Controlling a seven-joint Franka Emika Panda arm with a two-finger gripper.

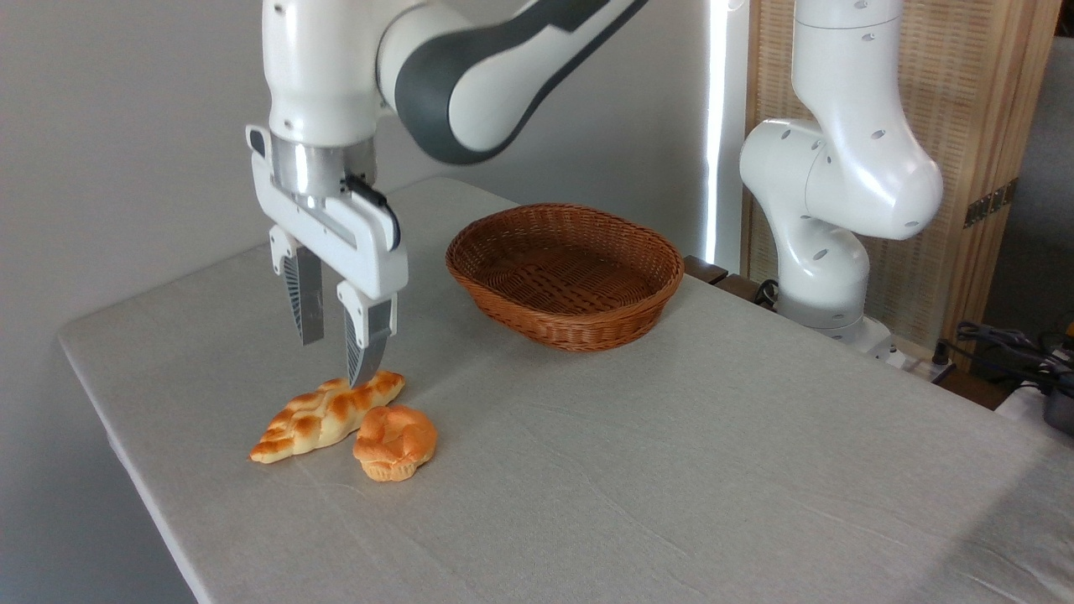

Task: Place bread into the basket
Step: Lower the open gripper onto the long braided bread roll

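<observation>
Hand (334,361) spread, hovering over bread (326,415) near worktop (638,470) left edge; basket (564,273) empty near far edge.

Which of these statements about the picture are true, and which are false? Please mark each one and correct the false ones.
1. The oval reddish-brown woven wicker basket is empty. True.
2. The long golden-brown braided loaf lies inside the basket. False: it lies on the grey table, left of the basket.
3. The small round orange-brown bun lies right beside the loaf. True.
4. The white gripper has its jaws shut on the bun. False: the jaws stand open above the loaf, holding nothing.
5. The basket lies upside down. False: it stands upright, its opening upward.
</observation>
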